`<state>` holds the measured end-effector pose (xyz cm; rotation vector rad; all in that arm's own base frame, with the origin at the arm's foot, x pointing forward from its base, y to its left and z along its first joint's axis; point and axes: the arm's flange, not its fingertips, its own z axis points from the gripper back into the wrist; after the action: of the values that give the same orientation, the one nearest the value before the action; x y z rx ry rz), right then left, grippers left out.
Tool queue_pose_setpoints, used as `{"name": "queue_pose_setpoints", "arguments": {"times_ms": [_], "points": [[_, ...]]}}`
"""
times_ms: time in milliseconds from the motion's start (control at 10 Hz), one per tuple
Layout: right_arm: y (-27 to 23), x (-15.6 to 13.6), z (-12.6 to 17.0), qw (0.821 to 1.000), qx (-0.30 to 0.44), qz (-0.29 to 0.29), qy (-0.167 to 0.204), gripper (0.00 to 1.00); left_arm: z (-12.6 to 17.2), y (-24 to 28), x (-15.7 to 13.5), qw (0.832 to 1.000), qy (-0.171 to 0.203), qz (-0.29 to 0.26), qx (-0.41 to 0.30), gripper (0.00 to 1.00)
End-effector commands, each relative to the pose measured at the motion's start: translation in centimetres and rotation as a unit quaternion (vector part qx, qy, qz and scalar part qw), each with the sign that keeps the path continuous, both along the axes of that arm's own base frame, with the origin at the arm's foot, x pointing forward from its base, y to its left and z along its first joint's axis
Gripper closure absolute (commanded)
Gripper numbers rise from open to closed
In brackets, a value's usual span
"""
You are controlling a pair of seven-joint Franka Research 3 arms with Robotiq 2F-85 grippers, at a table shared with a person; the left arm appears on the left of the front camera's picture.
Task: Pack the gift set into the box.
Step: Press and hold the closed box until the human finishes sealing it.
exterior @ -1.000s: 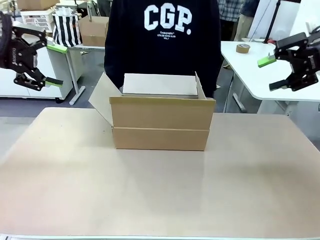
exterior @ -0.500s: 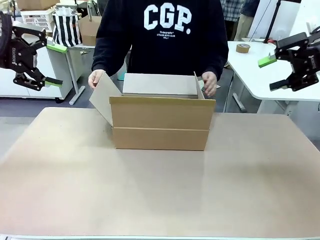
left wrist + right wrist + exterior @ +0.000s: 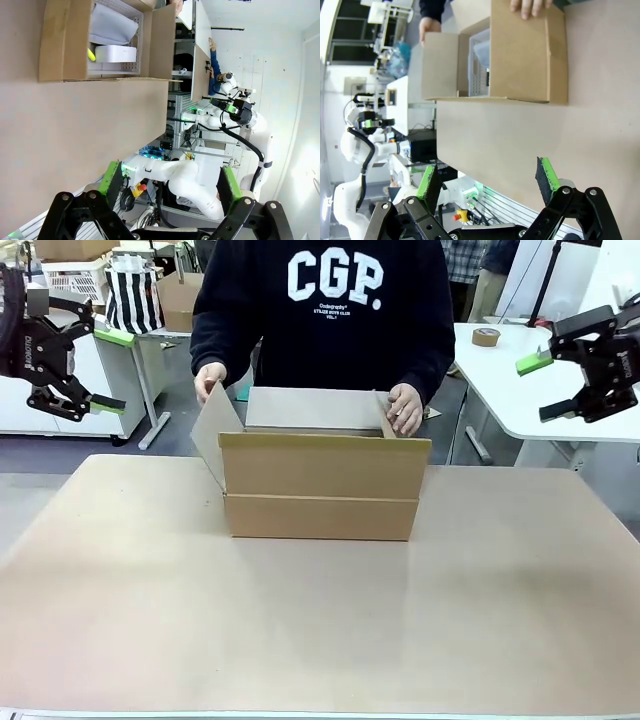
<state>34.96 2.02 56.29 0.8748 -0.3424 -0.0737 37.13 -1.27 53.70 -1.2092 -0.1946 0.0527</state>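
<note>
The box [image 3: 320, 486] stands open at the far middle of the table, in front of a person in a dark sweatshirt. One hand [image 3: 209, 377] holds its left flap nearly upright; the other hand [image 3: 405, 407] presses the right flap inward. Inside the box [image 3: 65, 40], a white perforated basket [image 3: 131, 31] holds a white case [image 3: 116, 53], a yellow item and pale cloth: the gift set. The right wrist view catches the same basket [image 3: 479, 60] inside the box [image 3: 520, 55]. My left gripper [image 3: 110, 371] hangs open high at the left, and my right gripper [image 3: 542, 387] hangs open high at the right. Both are far from the box.
The brown tabletop [image 3: 320, 630] stretches bare between me and the box. Behind, at the left, a striped bag [image 3: 133, 295] and a small carton [image 3: 187, 295] sit on a side table. A tape roll [image 3: 487, 336] lies on the white table [image 3: 520, 400] at the right.
The person's hands came to the box and swung the left flap up and the right flap inward. Neither arm has moved.
</note>
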Motion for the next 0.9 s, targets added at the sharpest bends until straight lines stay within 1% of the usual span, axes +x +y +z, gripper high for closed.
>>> {"name": "queue_pose_setpoints", "arguments": {"times_ms": [0,800], "points": [[-0.14,-0.05,0.57,1.0,-0.006,-0.002,0.009,0.0,0.29,0.31,-0.15,1.0,0.006,-0.004,0.0,0.0],[-0.14,-0.05,0.57,1.0,-0.006,-0.002,0.009,0.0,0.29,0.31,-0.15,1.0,0.006,-0.004,0.0,0.0]]}}
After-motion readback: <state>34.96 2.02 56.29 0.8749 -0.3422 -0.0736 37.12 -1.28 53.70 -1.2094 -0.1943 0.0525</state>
